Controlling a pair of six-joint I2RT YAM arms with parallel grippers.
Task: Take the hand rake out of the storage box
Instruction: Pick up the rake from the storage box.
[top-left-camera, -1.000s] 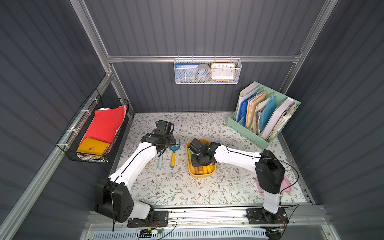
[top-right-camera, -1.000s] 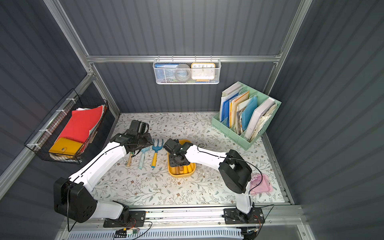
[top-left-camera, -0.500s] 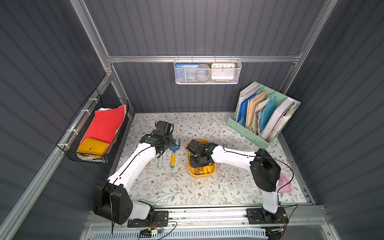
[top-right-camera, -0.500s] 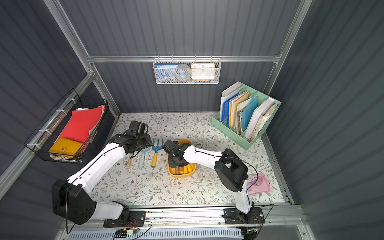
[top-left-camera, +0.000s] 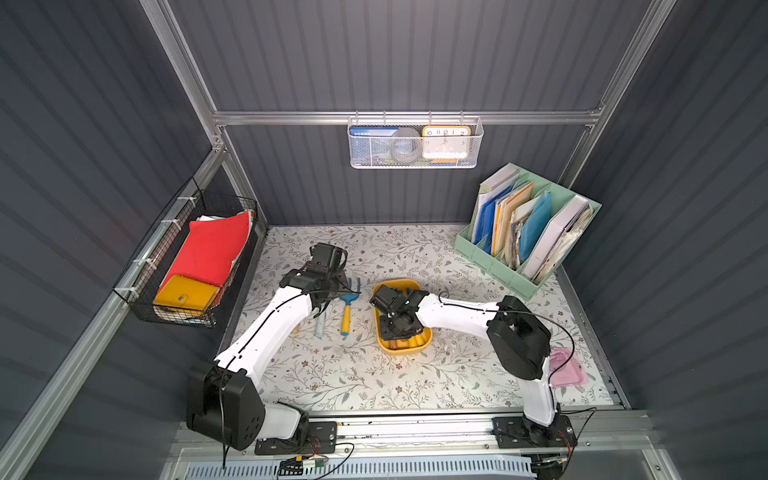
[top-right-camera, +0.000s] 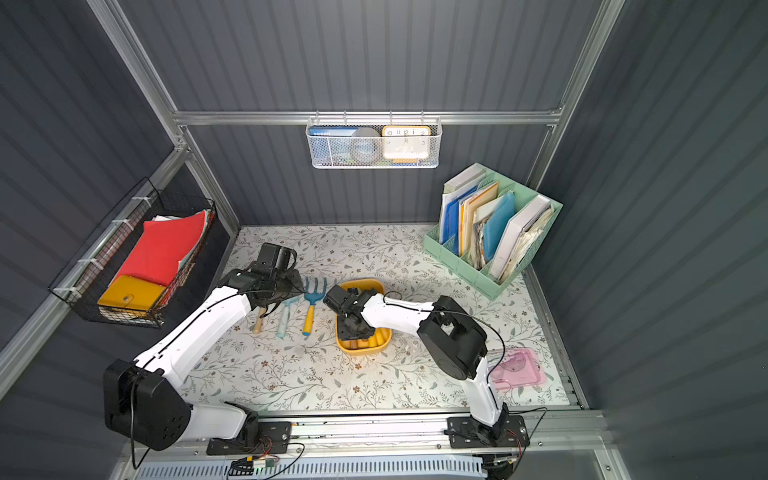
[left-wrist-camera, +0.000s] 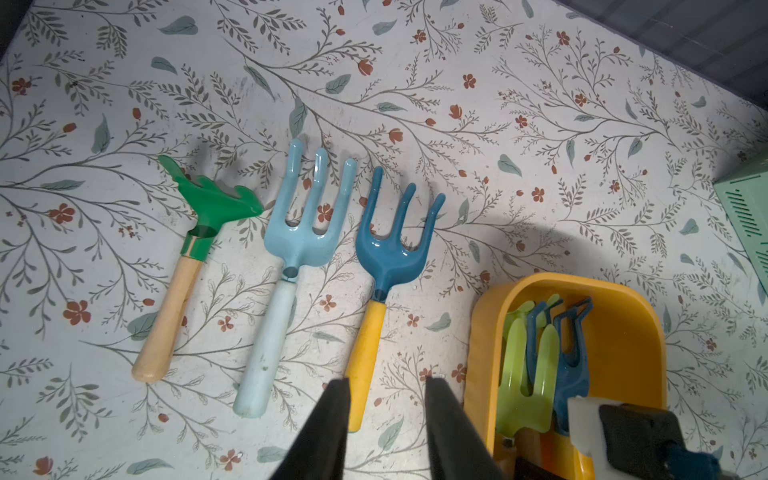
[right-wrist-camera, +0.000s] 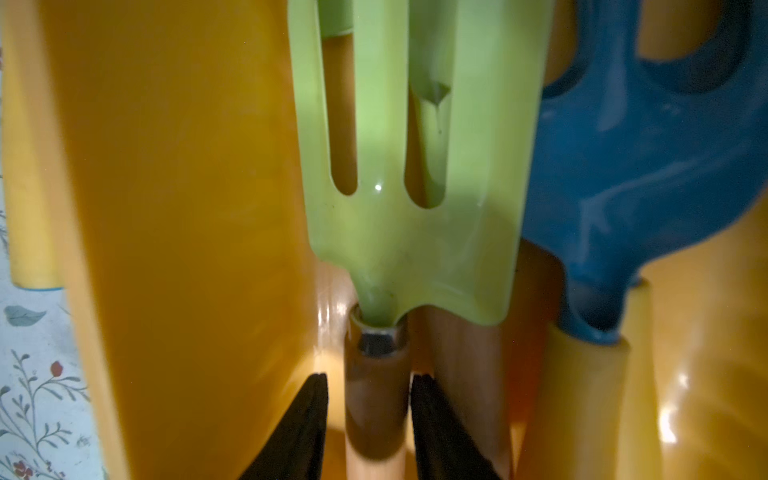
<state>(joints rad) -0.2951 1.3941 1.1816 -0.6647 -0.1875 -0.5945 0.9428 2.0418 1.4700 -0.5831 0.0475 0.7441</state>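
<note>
The storage box (top-left-camera: 401, 351) is a shallow yellow tub in the middle of the table, seen in both top views (top-right-camera: 360, 284). In it lies a light-green hand rake (right-wrist-camera: 399, 232) with a wooden handle, beside a blue rake (right-wrist-camera: 623, 187). My right gripper (right-wrist-camera: 369, 376) reaches into the tub. Its fingers straddle the green rake's handle, open, with a thin gap on one side. My left gripper (left-wrist-camera: 386, 380) hangs open over the table beside the tub, nothing between its fingers.
Three rakes lie side by side left of the tub: a green one (left-wrist-camera: 208, 208), a pale blue one (left-wrist-camera: 299, 232) and a dark blue one with a yellow handle (left-wrist-camera: 390, 249). A mint file organiser (top-left-camera: 523, 232) stands back right. A pink case (top-left-camera: 567, 368) lies front right.
The right arm's elbow has swung a little to the left while its gripper stays down in the tub. The left arm has hardly moved.
</note>
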